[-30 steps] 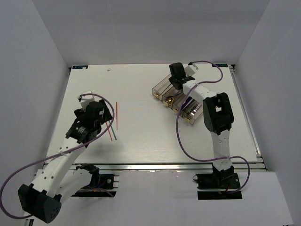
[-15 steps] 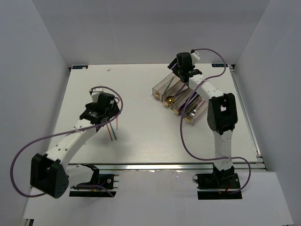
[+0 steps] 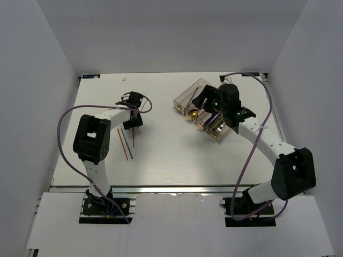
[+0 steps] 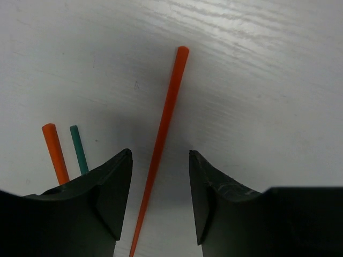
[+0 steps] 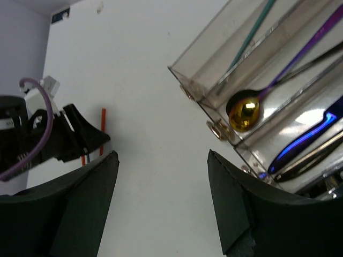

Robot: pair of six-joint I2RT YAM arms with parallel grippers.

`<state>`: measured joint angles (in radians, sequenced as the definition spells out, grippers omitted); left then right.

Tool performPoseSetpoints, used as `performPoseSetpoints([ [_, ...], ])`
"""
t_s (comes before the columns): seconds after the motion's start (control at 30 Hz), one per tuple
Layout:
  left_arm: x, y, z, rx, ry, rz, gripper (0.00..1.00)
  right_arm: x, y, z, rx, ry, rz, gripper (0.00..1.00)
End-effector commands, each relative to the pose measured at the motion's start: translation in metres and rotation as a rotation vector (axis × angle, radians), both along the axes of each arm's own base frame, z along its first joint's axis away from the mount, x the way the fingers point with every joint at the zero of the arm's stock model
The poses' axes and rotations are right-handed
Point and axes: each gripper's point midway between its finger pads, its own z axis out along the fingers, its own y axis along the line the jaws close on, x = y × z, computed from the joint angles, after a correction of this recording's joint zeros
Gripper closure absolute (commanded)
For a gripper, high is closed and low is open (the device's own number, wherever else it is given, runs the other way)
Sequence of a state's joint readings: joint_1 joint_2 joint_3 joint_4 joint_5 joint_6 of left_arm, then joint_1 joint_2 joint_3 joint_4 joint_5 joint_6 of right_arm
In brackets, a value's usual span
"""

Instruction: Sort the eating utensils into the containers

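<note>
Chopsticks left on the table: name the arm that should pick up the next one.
Left. The left fingers, open, flank one orange chopstick, with another orange one and a green one close by. The right fingers are far off, at the bins.

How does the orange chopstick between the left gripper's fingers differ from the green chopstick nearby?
The orange chopstick lies inside the open left gripper's gap; the green chopstick lies outside it. The orange one's end reaches farther up the wrist view than the green one's. Both lie flat on the table.
</note>
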<state>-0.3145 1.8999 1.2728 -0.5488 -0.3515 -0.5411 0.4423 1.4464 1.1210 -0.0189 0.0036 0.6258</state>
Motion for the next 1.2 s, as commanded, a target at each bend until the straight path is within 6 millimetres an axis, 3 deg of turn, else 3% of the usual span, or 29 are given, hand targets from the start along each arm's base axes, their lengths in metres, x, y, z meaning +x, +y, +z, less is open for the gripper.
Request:
performPoseSetpoints([
  [0.0,0.007,-0.008,0.004,-0.067,0.005,-0.034,0.44,-0.015,0.003,0.001,-0.003,-0.047,0.084,0.28],
  [0.1,0.003,-0.005,-0.010,-0.062,0.035,-0.020,0.48,-0.022,0.005,0.002,-0.008,-0.051,0.106,0.27],
  [0.33,-0.022,-0.009,-0.046,-0.133,0.112,-0.015,0.75,-0.029,0.008,0.013,0.019,-0.070,0.130,0.27],
  [0.47,-0.036,-0.008,-0.062,-0.143,0.140,-0.009,1.00,-0.037,0.012,0.017,0.057,-0.081,0.157,0.27],
  [0.53,-0.044,-0.011,-0.068,-0.167,0.153,-0.016,1.00,-0.043,0.023,0.024,0.113,-0.112,0.228,0.17],
  [0.57,-0.038,-0.017,-0.060,-0.203,0.106,-0.028,1.00,-0.049,0.028,0.016,0.130,-0.102,0.261,0.12],
  [0.6,-0.043,-0.020,-0.060,-0.233,0.096,-0.038,1.00,-0.056,0.037,0.010,0.159,-0.085,0.331,0.11],
  [0.63,-0.042,-0.028,-0.053,-0.273,0.061,-0.059,1.00,-0.056,0.044,0.014,0.188,-0.111,0.372,0.11],
  [0.67,-0.026,-0.045,-0.024,-0.362,-0.058,-0.099,1.00,-0.058,0.051,0.012,0.203,-0.099,0.411,0.11],
  [0.7,-0.024,-0.057,-0.009,-0.428,-0.111,-0.136,1.00,-0.055,0.057,-0.004,0.206,-0.043,0.432,0.11],
  [0.73,-0.036,-0.066,-0.006,-0.475,-0.129,-0.166,1.00,-0.053,0.061,-0.009,0.224,-0.007,0.435,0.11],
  [0.77,-0.027,-0.090,0.023,-0.586,-0.242,-0.258,1.00,-0.050,0.065,-0.009,0.240,-0.007,0.443,0.11],
  [0.8,-0.028,-0.101,0.053,-0.643,-0.328,-0.314,1.00,-0.044,0.069,-0.016,0.249,0.017,0.446,0.11],
  [0.83,-0.042,-0.114,0.057,-0.683,-0.338,-0.369,1.00,-0.042,0.073,-0.017,0.256,0.022,0.454,0.11],
  [0.9,-0.053,-0.143,0.085,-0.755,-0.405,-0.504,1.00,-0.034,0.082,-0.018,0.263,0.030,0.460,0.11],
  [1.0,-0.069,-0.168,0.097,-0.849,-0.429,-0.602,1.00,-0.028,0.097,-0.024,0.241,0.038,0.474,0.11],
  [1.17,-0.083,-0.189,0.119,-1.031,-0.494,-0.652,1.00,-0.023,0.107,-0.040,0.215,0.057,0.460,0.19],
])
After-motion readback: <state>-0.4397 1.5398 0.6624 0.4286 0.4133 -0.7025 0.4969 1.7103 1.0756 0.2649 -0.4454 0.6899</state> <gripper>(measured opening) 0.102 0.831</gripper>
